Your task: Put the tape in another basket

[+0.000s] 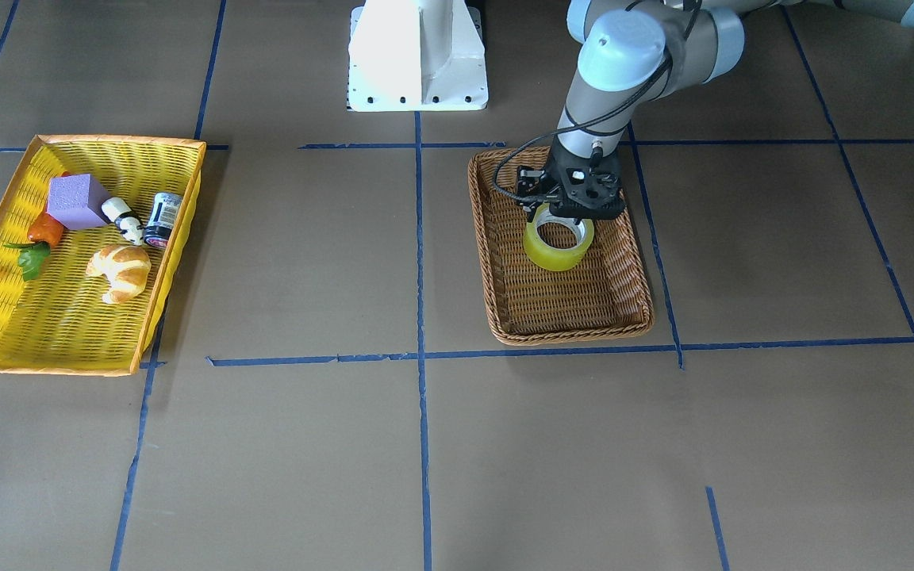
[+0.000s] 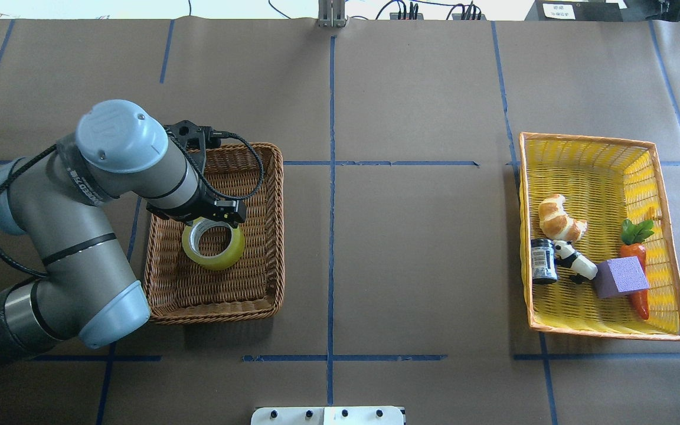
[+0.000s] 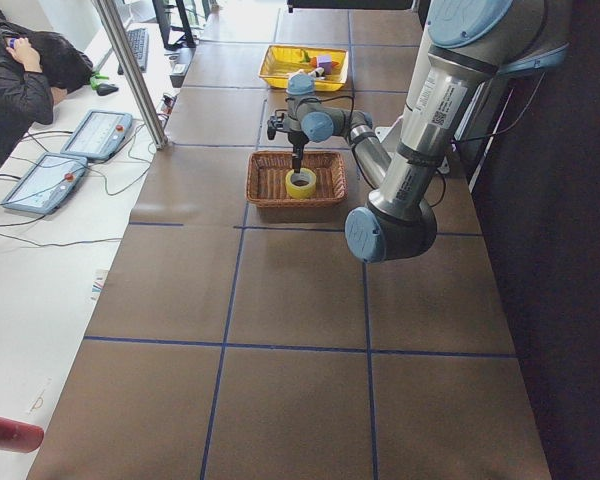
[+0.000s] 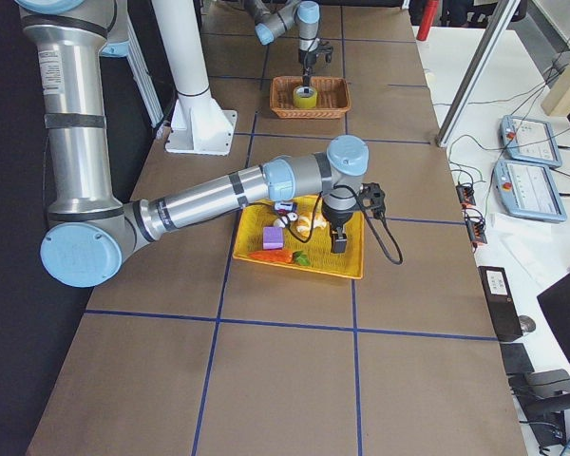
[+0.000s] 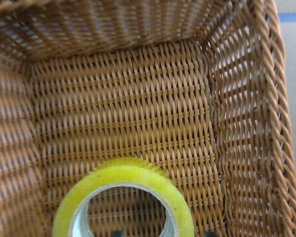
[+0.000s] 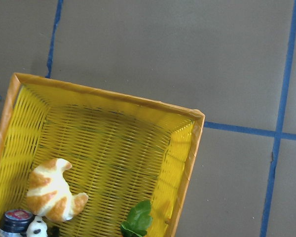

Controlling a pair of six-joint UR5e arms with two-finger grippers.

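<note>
While tape (image 1: 556, 258) sits in basket (image 1: 562, 308), yellow basket (image 1: 52, 333) (well apart) holds croissant (image 1: 119, 270).

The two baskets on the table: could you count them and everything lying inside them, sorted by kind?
baskets: 2 (brown wicker basket, yellow basket)
tape roll: 1
toy food: 2 (croissant, carrot)
purple block: 1
panda figure: 1
small dark can: 1
Total: 8
</note>
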